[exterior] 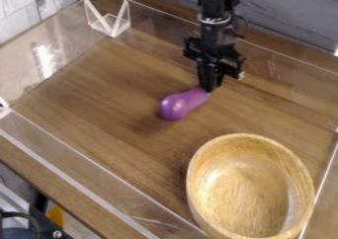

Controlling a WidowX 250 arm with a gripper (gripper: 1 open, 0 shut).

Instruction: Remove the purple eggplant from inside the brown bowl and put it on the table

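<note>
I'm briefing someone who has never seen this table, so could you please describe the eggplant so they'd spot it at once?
On the wooden table, find the big round bowl. Beyond its rim, toward the black claw, is the eggplant. It is small, glossy and elongated, and its purple sets it apart from the light-brown bowl and black claw.

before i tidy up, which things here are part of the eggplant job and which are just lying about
Part of the job:
- eggplant
- bowl
- table
- gripper

Just lying about:
- clear plastic holder at the far left
- black object with cables, bottom left corner, unclear what
</note>
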